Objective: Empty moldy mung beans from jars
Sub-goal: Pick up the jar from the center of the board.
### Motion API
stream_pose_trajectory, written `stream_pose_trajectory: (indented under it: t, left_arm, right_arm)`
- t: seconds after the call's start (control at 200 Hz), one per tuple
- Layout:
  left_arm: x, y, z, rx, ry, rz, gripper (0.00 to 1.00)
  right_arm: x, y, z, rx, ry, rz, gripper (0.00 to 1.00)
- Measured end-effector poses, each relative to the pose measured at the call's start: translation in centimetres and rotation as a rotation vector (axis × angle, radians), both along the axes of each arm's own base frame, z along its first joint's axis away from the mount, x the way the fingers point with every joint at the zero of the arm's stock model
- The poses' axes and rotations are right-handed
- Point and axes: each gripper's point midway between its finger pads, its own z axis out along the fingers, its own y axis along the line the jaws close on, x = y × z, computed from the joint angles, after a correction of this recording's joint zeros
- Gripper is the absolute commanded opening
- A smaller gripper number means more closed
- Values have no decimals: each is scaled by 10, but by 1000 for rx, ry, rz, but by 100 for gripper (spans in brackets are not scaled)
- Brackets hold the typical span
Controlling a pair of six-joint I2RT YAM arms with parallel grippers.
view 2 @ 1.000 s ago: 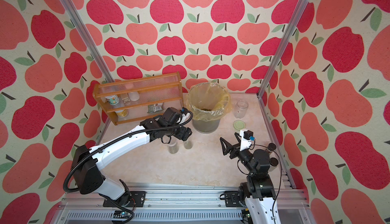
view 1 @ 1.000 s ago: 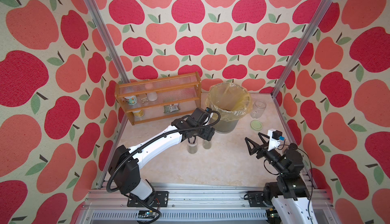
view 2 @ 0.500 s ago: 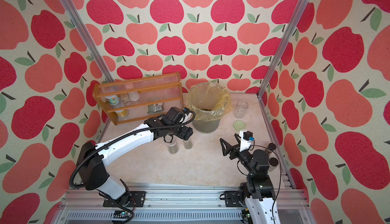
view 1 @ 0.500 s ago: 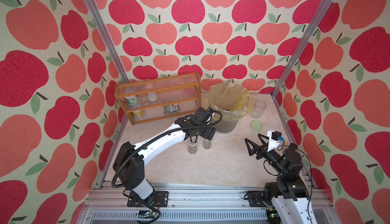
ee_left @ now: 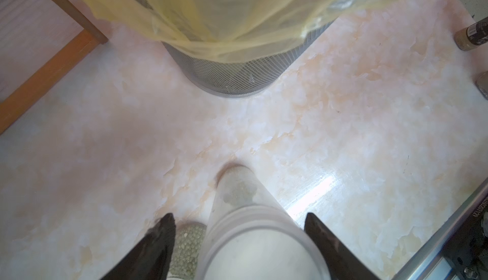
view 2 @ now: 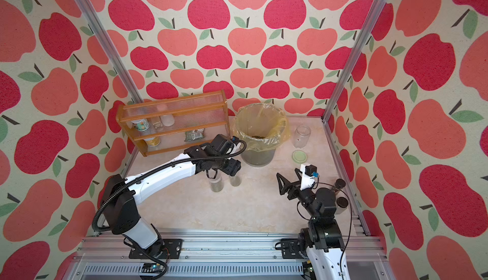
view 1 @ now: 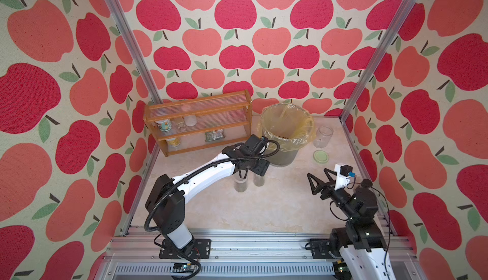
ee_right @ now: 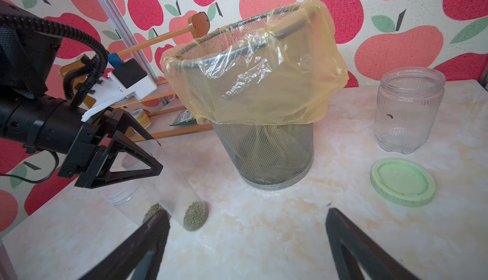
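We saw the left pincer [ee_left: 239, 216] standing apart astride the tall slim jar [ee_right: 174, 183], a gap showing between one finger and the glass. That finger hung above the short jar [ee_right: 120, 194] just beside it. Both jars stood on the worktop [ee_right: 264, 244] near the lined bin [ee_right: 264, 154], each with mung beans [ee_right: 195, 216] at its base. The right pincer [ee_right: 247, 212] hung wide apart and empty over the worktop. The wider jar [ee_right: 409, 112] stood empty at the bin's right, its green lid [ee_right: 402, 182] lying just beside it.
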Motion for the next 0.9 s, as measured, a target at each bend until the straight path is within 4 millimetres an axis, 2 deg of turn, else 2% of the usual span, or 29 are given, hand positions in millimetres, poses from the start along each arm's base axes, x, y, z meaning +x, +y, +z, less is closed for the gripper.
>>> stream_pose_trajectory:
  t: [0.305, 0.595, 0.73, 0.9]
  left_arm:
    - [0, 1, 0, 6, -2, -5, 66]
    - [1, 1, 0, 14, -10, -8, 48]
    - [1, 1, 0, 17, -14, -16, 46]
    - [1, 3, 1, 21, -20, -11, 39]
  right_arm:
    - [0, -2, 1, -1, -7, -12, 96]
    - [1, -3, -1, -2, -2, -20, 96]
    - [1, -4, -1, -3, -2, -23, 96]
    - [1, -4, -1, -2, -2, -24, 96]
